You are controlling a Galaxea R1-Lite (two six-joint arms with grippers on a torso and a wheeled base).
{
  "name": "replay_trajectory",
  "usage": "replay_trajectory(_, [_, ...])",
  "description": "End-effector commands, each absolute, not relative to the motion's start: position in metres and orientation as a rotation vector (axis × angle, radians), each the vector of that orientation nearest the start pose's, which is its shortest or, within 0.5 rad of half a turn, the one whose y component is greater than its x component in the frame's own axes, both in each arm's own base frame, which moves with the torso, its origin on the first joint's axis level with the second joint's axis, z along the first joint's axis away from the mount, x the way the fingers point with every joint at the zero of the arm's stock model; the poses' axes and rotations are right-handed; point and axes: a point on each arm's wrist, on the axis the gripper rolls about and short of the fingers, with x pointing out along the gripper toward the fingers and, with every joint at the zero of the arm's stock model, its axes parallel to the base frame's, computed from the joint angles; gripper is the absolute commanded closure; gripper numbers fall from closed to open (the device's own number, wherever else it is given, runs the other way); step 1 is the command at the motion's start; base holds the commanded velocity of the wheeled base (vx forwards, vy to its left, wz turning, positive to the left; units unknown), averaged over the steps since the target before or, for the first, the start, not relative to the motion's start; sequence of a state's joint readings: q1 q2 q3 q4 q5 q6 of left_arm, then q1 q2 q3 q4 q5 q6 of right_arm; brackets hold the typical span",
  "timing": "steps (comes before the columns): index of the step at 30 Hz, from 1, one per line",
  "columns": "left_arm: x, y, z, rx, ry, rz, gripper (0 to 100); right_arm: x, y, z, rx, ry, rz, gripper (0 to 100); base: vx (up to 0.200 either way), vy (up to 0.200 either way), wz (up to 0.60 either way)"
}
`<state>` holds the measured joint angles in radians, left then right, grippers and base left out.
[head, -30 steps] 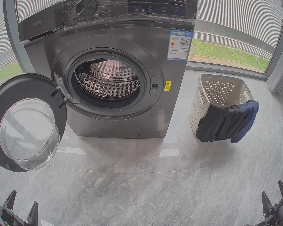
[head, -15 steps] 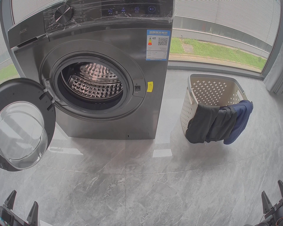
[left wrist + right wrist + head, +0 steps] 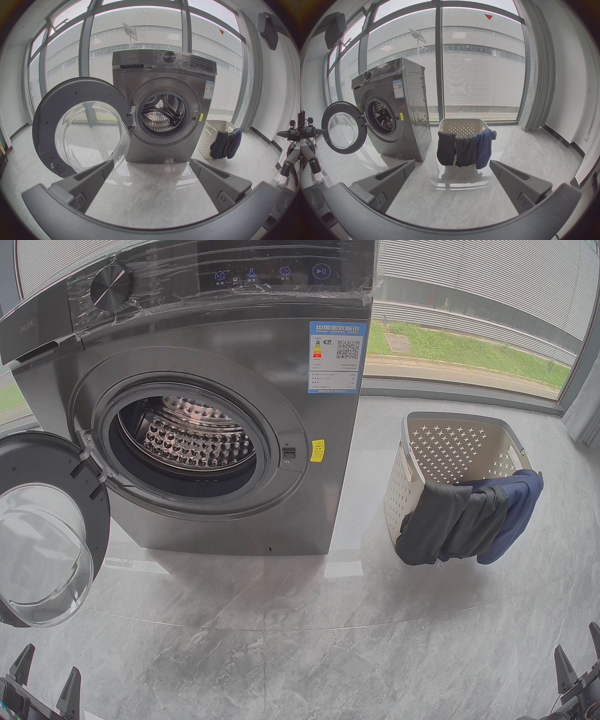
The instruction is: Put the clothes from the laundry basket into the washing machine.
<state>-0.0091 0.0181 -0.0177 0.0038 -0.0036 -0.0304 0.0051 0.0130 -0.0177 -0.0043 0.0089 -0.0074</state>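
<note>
Approach step, prob.: left gripper and right gripper are hanging w/ fingers spread; clothes are draping over laundry basket rim at 2 o'clock, so next move is calling for reaching in and pinching them.

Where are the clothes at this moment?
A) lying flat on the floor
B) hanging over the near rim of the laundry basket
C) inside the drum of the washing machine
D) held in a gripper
B: the clothes hang over the near rim of the laundry basket, and no cloth shows in the drum of the washing machine.
</note>
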Motion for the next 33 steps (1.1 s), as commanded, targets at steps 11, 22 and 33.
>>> replay_trajectory(11, [-0.0217, 0.0002, 0.0762, -0.028, 0.019, -0.014, 0, -0.0223, 0.0001, 0.0761, -0.008, 0.001, 0.015, 0, 0.0, -0.127, 0.0])
replay_trajectory(22, [-0.0216, 0.0002, 0.0763, -0.031, 0.02, -0.013, 0, -0.0223, 0.0001, 0.0761, -0.008, 0.001, 0.015, 0, 0.0, -0.2, 0.0])
replay_trajectory(33, [-0.0217, 0.0001, 0.0762, -0.031, 0.019, -0.012, 0, -0.0223, 0.0001, 0.0761, -0.008, 0.001, 0.014, 0, 0.0, -0.109, 0.0])
